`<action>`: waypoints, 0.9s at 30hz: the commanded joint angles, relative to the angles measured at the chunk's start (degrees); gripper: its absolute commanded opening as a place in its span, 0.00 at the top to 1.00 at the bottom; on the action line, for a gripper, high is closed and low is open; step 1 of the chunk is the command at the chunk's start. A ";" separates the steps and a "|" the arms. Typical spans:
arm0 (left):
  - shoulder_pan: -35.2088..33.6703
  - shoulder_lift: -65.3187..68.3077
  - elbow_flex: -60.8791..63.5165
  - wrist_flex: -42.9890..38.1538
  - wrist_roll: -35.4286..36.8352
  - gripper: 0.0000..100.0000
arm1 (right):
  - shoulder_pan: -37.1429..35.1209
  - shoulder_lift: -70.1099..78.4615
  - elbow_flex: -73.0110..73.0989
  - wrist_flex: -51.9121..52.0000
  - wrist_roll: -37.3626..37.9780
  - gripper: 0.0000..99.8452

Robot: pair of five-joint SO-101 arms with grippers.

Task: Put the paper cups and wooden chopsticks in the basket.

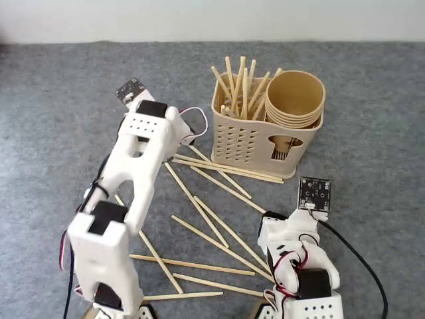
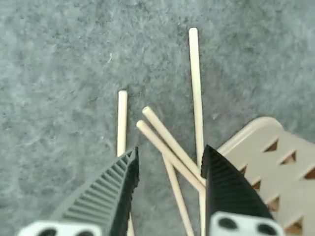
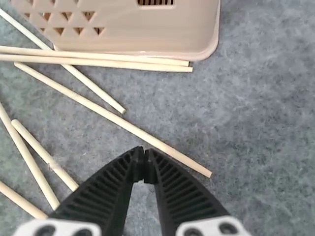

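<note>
High view: stacked paper cups [image 1: 295, 100] and upright sticks already in the basket [image 1: 265, 143]; loose chopsticks [image 1: 192, 264] scattered on the surface [image 1: 385, 166] in front of the basket.

Left wrist view: left tool [image 2: 170, 151] wide open and empty, straddling a side-by-side pair [image 2: 162, 130] at the basket's [image 2: 268, 147] corner, long axes slanting through the gap.

Right wrist view: right tool [image 3: 144, 152] pinched closed on nothing, one stick [image 3: 98, 111] slantwise between it and the basket [image 3: 123, 24].

Probably left arm's pick.
</note>
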 commanded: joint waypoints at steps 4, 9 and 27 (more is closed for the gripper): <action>0.53 7.74 -12.26 3.78 2.02 0.79 | 0.66 -0.66 -0.35 -0.22 -0.44 0.99; 0.97 15.21 -18.24 6.77 2.02 0.79 | 0.66 -0.66 -0.35 -0.22 -0.44 0.99; 0.97 25.93 -41.10 23.21 2.11 0.99 | 0.66 -0.66 -0.26 -0.22 -0.44 0.99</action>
